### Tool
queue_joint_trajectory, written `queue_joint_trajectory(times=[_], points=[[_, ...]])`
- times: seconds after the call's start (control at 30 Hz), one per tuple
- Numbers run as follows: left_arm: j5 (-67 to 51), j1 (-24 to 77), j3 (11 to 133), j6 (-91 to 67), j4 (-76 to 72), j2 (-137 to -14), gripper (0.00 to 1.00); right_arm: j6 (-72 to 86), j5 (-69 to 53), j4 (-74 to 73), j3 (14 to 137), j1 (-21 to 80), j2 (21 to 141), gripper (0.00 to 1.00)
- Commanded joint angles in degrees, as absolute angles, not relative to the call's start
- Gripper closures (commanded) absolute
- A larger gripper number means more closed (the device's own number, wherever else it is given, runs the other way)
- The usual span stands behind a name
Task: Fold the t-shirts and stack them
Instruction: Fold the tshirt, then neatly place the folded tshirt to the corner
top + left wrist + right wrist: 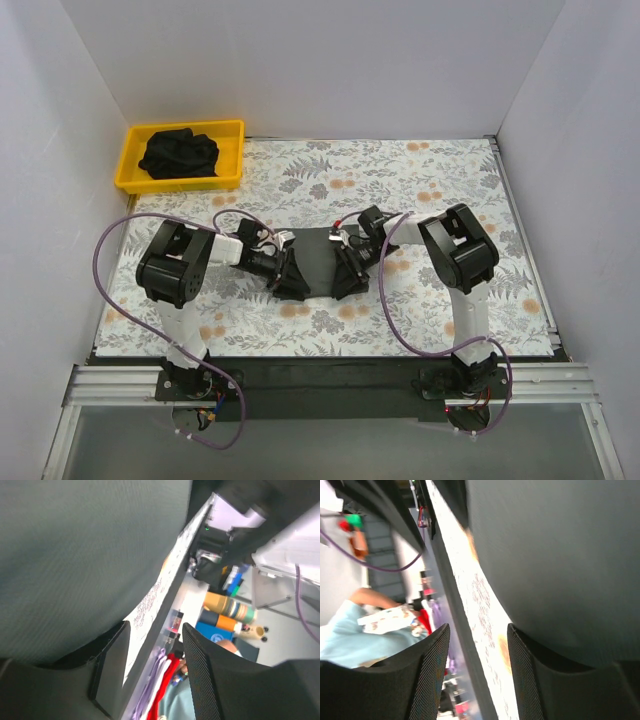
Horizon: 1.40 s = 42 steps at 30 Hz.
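A dark grey t-shirt (320, 262) lies flat and folded at the middle of the floral table. My left gripper (291, 277) is at its left edge and my right gripper (349, 274) is at its right edge, both low on the table. In the left wrist view the cloth (85, 555) fills the upper left, and the gripper (154, 627) is open with one finger against the cloth's edge. In the right wrist view the cloth (560, 555) fills the upper right, and the gripper (479, 627) is open alongside it. Another crumpled dark t-shirt (178, 152) lies in the tray.
A yellow plastic tray (232, 160) stands at the table's far left corner. White walls close in the left, back and right sides. The table's near edge runs along a dark rail (320, 370) by the arm bases.
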State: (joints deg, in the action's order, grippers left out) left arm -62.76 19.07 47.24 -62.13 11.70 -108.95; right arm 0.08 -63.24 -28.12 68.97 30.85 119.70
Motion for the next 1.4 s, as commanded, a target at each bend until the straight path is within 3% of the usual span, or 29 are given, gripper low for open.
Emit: queue_joint_trajectory(times=[0.0,0.17,0.37,0.57,0.6,0.63,0.7,1.03,1.37], points=[[-62.66,13.63,45.98,-52.84,17.14,-111.79,0.54,-3.95,-63.81,-28.21,66.01,29.01,120.76,0.43],[-62.93,11.69,44.74,-52.47,17.58,-111.19,0.55,-5.36,-66.08,-28.30,64.16,27.69,121.29,0.44],[-65.39,8.44,49.99,-43.88,27.57,-101.71,0.55,-10.02,-68.38,-34.27,68.45,26.81,109.20,0.41],[-40.11,13.77,60.09,-40.78,34.70,-81.66,0.48,-7.56,-67.60,-36.56,71.98,16.28,101.79,0.36],[-37.73,15.36,61.60,-40.43,36.02,-81.04,0.34,-7.82,-66.46,-36.82,72.16,13.21,99.95,0.36],[-32.48,17.03,62.74,-40.60,37.43,-80.69,0.29,-7.74,-64.10,-37.09,72.33,11.79,99.24,0.35],[-26.84,23.71,64.94,-41.56,37.88,-80.95,0.16,-8.44,-61.10,-38.05,73.29,8.81,97.65,0.34],[-6.25,37.87,79.44,-41.13,40.51,-98.52,0.13,-9.14,-56.26,-38.94,71.90,6.33,92.99,0.32],[2.98,42.63,77.87,-40.43,40.43,-108.18,0.12,-9.58,-53.61,-39.29,71.54,6.33,91.05,0.27]])
